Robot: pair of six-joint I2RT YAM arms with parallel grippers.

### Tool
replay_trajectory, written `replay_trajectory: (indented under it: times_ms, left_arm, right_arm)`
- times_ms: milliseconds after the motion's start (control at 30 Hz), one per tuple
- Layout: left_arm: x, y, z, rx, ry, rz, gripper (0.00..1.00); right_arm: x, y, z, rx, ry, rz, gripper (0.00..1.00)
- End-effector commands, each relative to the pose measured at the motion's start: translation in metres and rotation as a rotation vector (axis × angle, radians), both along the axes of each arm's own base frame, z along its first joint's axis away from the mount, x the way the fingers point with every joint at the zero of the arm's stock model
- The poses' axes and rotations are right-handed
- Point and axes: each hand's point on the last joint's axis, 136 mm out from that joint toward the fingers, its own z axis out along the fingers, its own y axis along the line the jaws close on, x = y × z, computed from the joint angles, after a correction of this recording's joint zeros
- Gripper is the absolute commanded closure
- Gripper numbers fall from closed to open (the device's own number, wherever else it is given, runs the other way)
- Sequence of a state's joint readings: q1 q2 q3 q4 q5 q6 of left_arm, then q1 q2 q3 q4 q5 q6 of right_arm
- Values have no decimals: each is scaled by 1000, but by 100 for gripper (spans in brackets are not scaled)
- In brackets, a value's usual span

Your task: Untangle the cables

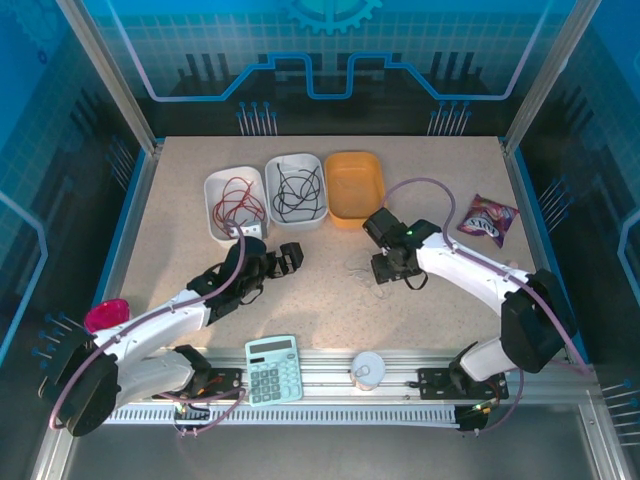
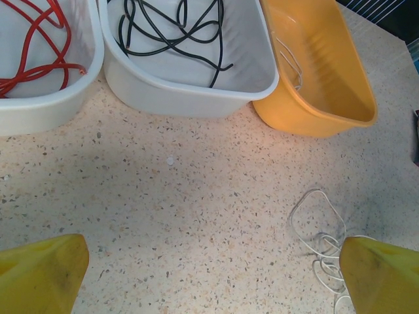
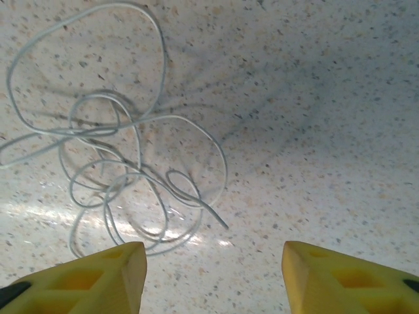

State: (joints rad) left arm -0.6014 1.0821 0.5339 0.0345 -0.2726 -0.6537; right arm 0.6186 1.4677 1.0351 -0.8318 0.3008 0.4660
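A red cable point(image 1: 237, 205) lies coiled in the left white bin point(image 1: 212, 190), and it also shows in the left wrist view point(image 2: 33, 49). The middle white bin point(image 2: 190, 91) holds a black cable point(image 2: 173, 33). A thin white cable point(image 3: 118, 163) sprawls in loose overlapping loops on the speckled table point(image 1: 330, 310). My right gripper point(image 3: 213, 275) hovers just beside that cable, open, with nothing between its yellow fingers. My left gripper point(image 2: 209, 281) is open wide over bare table in front of the bins, and the white cable point(image 2: 321, 229) lies by its right finger point(image 2: 383, 271).
An orange bin point(image 1: 353, 185) stands right of the white bins, with a thin pale strand on its inner wall point(image 2: 291, 62). A snack packet point(image 1: 488, 218) lies at the right. At the near edge are a calculator point(image 1: 272, 368), a white round object point(image 1: 367, 370) and a pink object point(image 1: 106, 314).
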Motion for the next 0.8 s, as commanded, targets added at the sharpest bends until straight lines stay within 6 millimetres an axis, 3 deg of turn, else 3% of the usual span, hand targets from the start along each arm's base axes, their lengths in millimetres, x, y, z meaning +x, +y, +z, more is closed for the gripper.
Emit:
replay_trajectory:
  times_ms: [0, 233, 600, 767]
  left_arm:
    - [7, -4, 12, -35, -26, 4, 1]
    - [8, -5, 13, -37, -26, -1, 1]
    - [8, -7, 9, -34, -16, -6, 1]
    - [8, -7, 8, -34, -13, -6, 1]
  right_arm:
    - [5, 12, -7, 103, 10, -38, 45]
    - [12, 17, -23, 125, 40, -52, 54]
    - [10, 8, -47, 82, 97, -98, 49]
    - [10, 9, -52, 90, 96, -96, 53]
